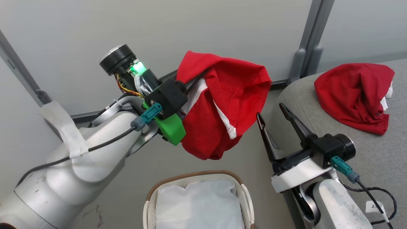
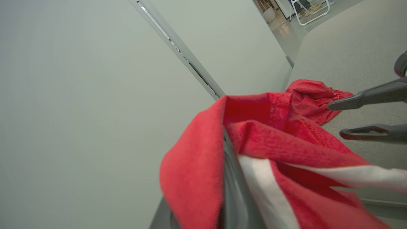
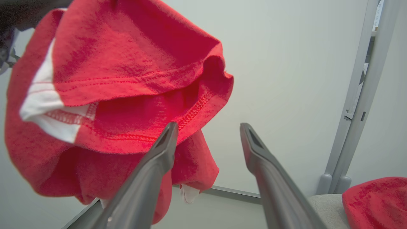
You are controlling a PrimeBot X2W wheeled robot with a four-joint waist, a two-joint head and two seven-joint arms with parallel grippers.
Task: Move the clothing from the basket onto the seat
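Hanging long-axis downward from clamped left claw, striped red garment, right claw spread empty nearby

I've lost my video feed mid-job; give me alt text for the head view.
The left end effector is shut on a red garment with white stripes, held up clear of the basket, whose white liner lies bare. The right end effector stands open and empty beside the grey seat, where a second red garment lies.
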